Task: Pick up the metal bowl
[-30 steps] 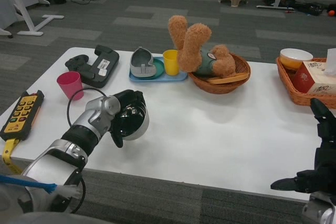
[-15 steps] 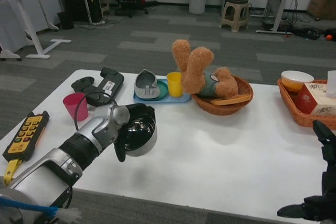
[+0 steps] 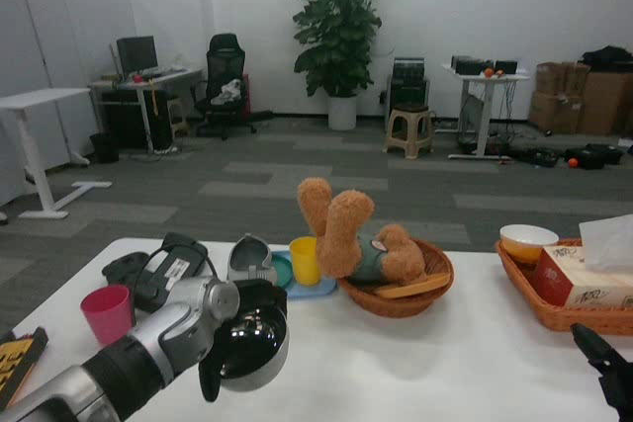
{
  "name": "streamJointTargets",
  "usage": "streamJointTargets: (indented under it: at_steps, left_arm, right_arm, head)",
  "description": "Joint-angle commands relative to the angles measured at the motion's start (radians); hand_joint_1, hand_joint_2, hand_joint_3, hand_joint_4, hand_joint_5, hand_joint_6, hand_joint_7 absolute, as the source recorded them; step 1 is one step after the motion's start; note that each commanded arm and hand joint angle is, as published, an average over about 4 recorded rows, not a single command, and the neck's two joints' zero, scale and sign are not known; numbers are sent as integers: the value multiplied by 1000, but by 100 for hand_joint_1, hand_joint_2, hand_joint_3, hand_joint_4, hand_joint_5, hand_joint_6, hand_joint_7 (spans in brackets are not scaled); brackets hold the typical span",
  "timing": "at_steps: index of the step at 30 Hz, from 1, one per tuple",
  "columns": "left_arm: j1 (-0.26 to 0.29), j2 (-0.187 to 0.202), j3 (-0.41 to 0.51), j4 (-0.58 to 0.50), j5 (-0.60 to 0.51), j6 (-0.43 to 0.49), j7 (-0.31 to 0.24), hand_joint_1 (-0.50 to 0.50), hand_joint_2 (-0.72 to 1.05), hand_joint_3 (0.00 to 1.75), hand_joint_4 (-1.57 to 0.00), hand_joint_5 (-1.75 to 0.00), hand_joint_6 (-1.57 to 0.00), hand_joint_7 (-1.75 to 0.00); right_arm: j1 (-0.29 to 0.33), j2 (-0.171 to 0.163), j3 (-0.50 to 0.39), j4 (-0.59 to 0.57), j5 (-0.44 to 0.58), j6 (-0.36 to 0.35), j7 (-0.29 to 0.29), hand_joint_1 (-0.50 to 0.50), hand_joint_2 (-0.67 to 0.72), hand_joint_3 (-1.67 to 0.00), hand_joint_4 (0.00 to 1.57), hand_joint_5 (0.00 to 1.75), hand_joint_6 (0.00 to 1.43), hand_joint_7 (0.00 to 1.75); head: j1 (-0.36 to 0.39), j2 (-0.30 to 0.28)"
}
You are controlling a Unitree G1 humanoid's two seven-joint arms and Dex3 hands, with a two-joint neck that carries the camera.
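Bowl up, grip thin.
Your left hand (image 3: 235, 338) at seven o'clock grips the metal bowl (image 3: 253, 351) by its rim, tilted above the white table (image 3: 435, 363); it may slip out. I cannot tell your right hand's (image 3: 605, 373) fingers at four o'clock.

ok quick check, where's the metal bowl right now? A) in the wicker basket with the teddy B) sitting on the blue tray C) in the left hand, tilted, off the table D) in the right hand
C: the left hand grips the metal bowl by its rim, tilted on its side above the white table; the right hand at the frame's edge holds nothing.
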Motion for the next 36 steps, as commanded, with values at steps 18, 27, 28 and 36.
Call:
streamJointTargets:
  at_steps: [18, 27, 28, 36]
  left_arm:
    - [-69, 67, -95, -7, -28, 7, -21, -50, 105, 140, -120, -175, -60, -168]
    - [-93, 92, -155, -5, -51, 8, -25, -50, 105, 140, -120, -175, -60, -169]
    - [-97, 94, -163, -4, -53, 8, -25, -50, 105, 140, -120, -175, -60, -168]
    - [-137, 106, -233, 11, -75, 7, -29, -50, 105, 137, -120, -175, -60, -170]
  right_arm:
    - [-8, -38, 27, -6, 32, -10, -1, 21, 66, -24, 37, 68, 0, 56]
    - [-13, -44, 35, -4, 37, -8, -1, 21, 66, -24, 37, 63, 0, 56]
    - [-14, -44, 36, -4, 37, -8, -1, 21, 66, -24, 37, 65, 0, 56]
    - [-29, -50, 43, -1, 38, -8, 0, 21, 66, -24, 37, 68, 0, 56]
  head:
    - [-84, -4]
    - [-145, -58]
    - [-147, -60]
    - [-148, -64]
